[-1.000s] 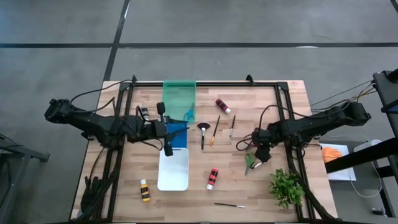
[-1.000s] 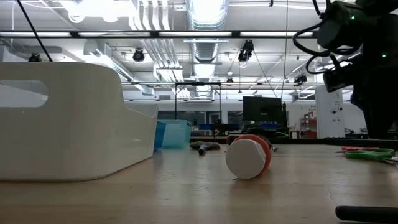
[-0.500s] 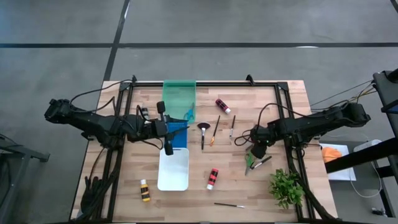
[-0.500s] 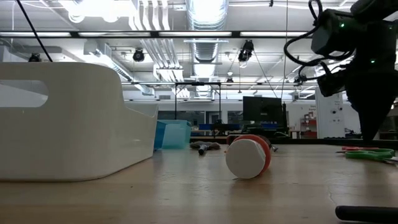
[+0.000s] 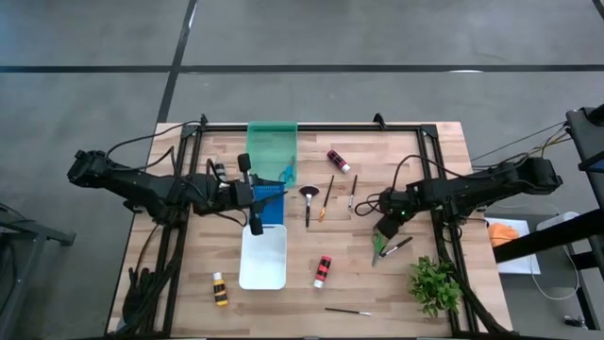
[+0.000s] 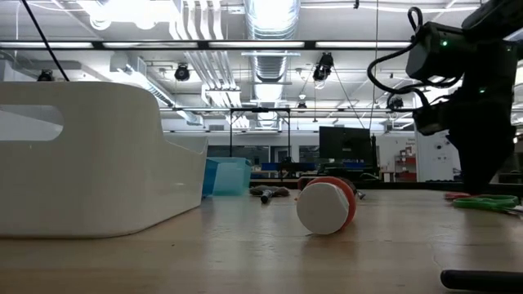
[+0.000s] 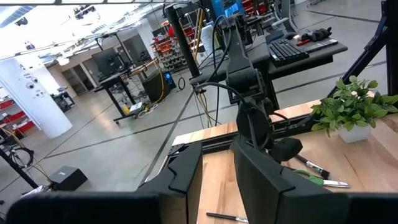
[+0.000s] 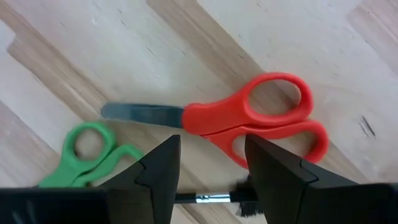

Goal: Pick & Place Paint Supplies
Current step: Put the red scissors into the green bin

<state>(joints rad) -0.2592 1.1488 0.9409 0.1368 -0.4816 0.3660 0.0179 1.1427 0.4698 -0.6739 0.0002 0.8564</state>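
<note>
Bright ceiling lights [image 6: 139, 10] and ducts [image 6: 270, 16] hang over a workshop with desks [image 7: 298, 53] and grey floor [image 5: 377, 33].

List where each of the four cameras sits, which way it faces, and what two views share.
High: overhead, facing straight down; both arms, the left gripper by the white tray.
Low: table height, facing level; the right arm above the green scissors.
Left wrist: faces across the table; own fingers.
Right wrist: faces down; right gripper open over the red scissors.
Shared: green scissors.
</note>
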